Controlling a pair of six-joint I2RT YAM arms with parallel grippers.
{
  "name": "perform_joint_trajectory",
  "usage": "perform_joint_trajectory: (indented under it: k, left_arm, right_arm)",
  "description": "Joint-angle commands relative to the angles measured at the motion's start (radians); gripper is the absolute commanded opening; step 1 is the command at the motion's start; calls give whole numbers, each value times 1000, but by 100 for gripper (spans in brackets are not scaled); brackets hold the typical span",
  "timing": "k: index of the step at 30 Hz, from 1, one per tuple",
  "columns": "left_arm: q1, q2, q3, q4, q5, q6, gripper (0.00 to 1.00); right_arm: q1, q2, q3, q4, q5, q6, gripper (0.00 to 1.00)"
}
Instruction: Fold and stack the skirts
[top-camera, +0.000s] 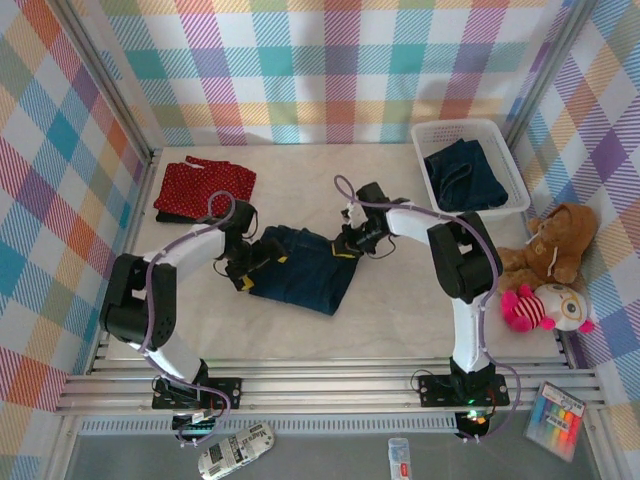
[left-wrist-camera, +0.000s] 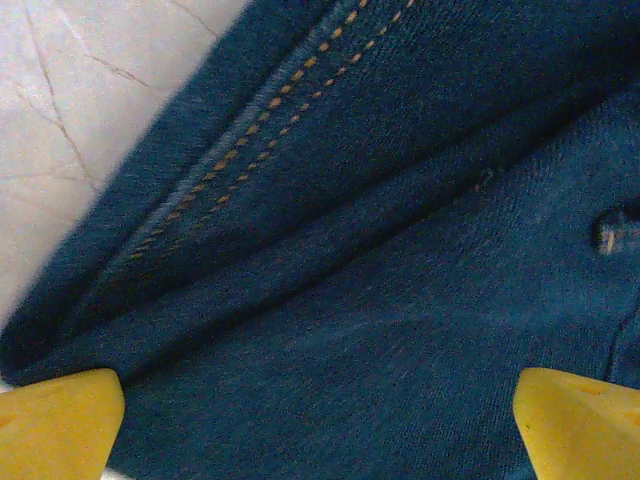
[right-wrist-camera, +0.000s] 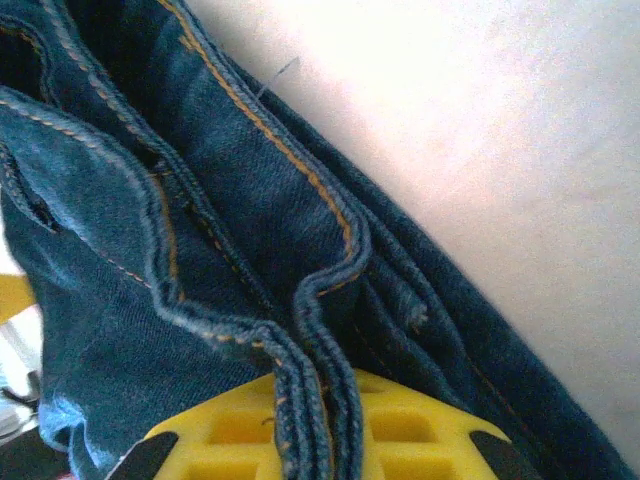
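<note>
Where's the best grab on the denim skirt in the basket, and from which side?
Probably a bunched fold near the middle of the denim skirt, coming straight down from above. It lies crumpled inside the white basket, whose walls ring it on every side, so a sideways approach to an edge looks blocked.

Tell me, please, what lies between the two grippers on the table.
The dark blue denim skirt spans the stretch between the left gripper and the right gripper, as the top external view shows.
</note>
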Motion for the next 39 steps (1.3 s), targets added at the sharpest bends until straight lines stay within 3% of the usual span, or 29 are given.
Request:
perform_joint_trajectory:
  k: [1,6,9,14,17,20,25,28,31,33,39]
  left_arm:
    - [0,-94,60,-88,-55,0,100]
    - [42,-84,67,-115,-76,19,100]
    - [49,-56,55,-104,-56,16,100]
    - [49,-28,51,-85,-28,10,100]
    - [49,-36,50,-85,-30,14,100]
    - [49,-48,53,-89,-29,27,100]
    - [49,-62,54,-106,-1,54,100]
    - [49,-66,42,-123,-14,77,100]
    - [49,-65,42,-177,-76,109,98]
    - [52,-64,28,-177,-83,113,94]
    - [56,-33,-13,-96,-26,61,80]
  right_arm:
    - [-26,16,67,-194,139,-160,3]
    - [-26,-15,89,-214,53,-129,2]
    - [-26,-70,53,-157,-59,3,1]
    - [-25,-171,-110,96,-301,273,0]
    - [-26,-175,-233,212,-337,332,0]
    - [-28,-95,-243,156,-312,269,2]
    - [-30,-80,-209,71,-245,218,22]
    - [-28,-162,-241,51,-178,235,43]
    - [-14,-289,-308,36,-58,280,58]
    - [19,-372,-368,72,-43,297,72]
    - [209,-443,-424,116,-44,286,73]
